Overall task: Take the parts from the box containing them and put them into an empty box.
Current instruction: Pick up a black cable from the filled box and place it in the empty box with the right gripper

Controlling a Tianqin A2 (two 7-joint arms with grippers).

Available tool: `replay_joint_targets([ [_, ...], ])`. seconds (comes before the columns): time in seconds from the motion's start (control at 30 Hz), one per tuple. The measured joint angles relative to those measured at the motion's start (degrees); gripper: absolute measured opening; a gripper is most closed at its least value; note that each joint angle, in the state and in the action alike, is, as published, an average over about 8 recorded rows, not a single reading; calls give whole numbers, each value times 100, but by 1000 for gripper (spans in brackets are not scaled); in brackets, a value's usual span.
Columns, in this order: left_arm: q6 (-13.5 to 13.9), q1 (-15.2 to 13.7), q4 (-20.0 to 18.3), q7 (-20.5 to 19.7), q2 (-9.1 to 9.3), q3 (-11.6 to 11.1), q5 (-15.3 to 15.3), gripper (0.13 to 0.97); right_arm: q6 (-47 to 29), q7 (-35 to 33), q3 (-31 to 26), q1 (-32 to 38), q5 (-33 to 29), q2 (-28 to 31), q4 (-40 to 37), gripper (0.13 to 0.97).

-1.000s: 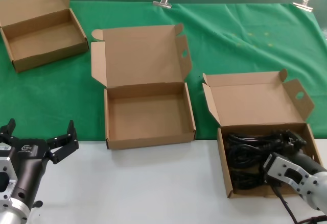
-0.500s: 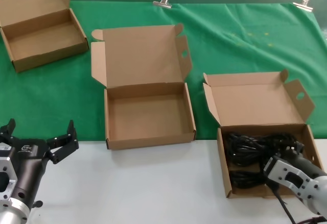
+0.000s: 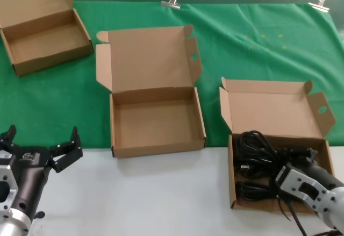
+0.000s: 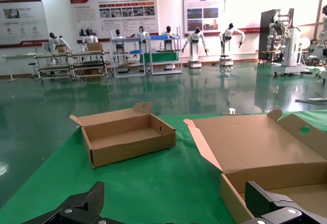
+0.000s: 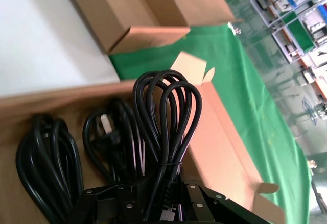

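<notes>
No cord has reached the empty box (image 3: 156,120) yet, so the whole transfer is still to do: its tray is bare, while the parts (image 3: 258,161) all lie in the source box (image 3: 274,115) at the table's right. The right claw (image 5: 158,196) appears, though its tips are hard to see, to be clamped on one looped cord bundle (image 5: 166,114) inside that box. The left claw (image 3: 40,147) hangs wide and idle at the left.

White table (image 3: 161,193) (green cloth (image 3: 252,48) behind) carries three cardboard boxes (image 3: 156,123).
</notes>
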Motion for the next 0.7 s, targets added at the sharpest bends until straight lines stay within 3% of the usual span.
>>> replay_joint_targets([
  [0.37,0,0,0,0,0,0,0,966,484,-39,1,56,0,237,896,200],
  [0.7,0,0,0,-5,0,0,1,966,233,-745,1,686,0,-807,480,199],
])
